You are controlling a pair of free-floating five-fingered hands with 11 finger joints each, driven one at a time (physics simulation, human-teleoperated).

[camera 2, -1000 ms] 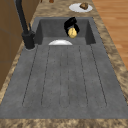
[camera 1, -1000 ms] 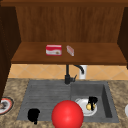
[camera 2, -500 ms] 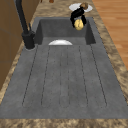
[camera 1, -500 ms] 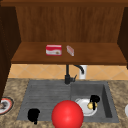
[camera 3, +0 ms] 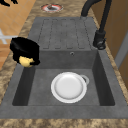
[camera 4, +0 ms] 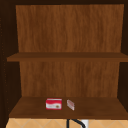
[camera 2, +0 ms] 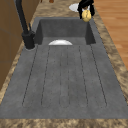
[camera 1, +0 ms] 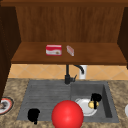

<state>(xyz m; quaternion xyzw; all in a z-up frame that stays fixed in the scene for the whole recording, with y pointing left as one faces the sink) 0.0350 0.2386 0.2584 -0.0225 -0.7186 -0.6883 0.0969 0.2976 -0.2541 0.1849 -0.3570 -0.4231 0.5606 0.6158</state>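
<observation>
We see our right hand (camera 1: pixel 95 98) clenched around a small yellow object (camera 1: pixel 91 105), held in the air above the sink basin (camera 3: pixel 37 82), at about 3 o'clock from the white plate (camera 3: pixel 68 87) lying on the basin floor. Our left hand (camera 1: pixel 33 115) hangs at 9 o'clock of a red ball (camera 1: pixel 67 115); we cannot tell how its fingers are set.

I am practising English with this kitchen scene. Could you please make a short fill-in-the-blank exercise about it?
1. The right hand holds a small ____ object.
2. A white ____ lies in the sink basin.
3. The red box stands on the wooden ____.
4. The faucet is ____ in colour.

Missing words: yellow; plate; shelf; black
</observation>
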